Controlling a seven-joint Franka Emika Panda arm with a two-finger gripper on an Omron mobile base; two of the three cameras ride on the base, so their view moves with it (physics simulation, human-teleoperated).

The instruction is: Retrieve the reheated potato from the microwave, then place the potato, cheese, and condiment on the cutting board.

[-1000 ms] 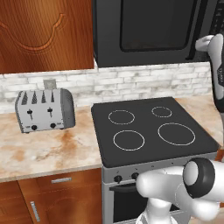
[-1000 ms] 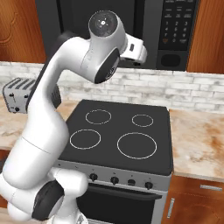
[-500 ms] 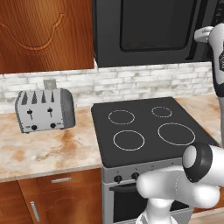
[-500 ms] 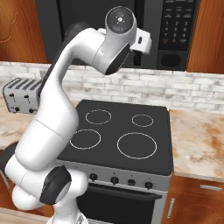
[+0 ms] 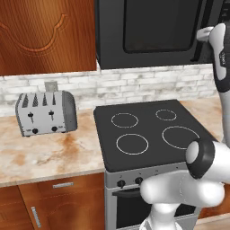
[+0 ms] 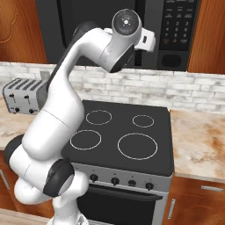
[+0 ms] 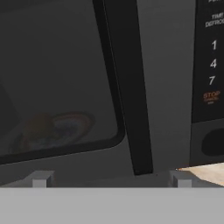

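I have the hand up at the microwave, fingers spread wide and holding nothing. The door is shut, so I judge opening it comes first: I should hook the dark vertical handle squarely and pull along the door's swing, not straight back. The potato sits behind the glass on a plate, left of the hand and beyond the door.
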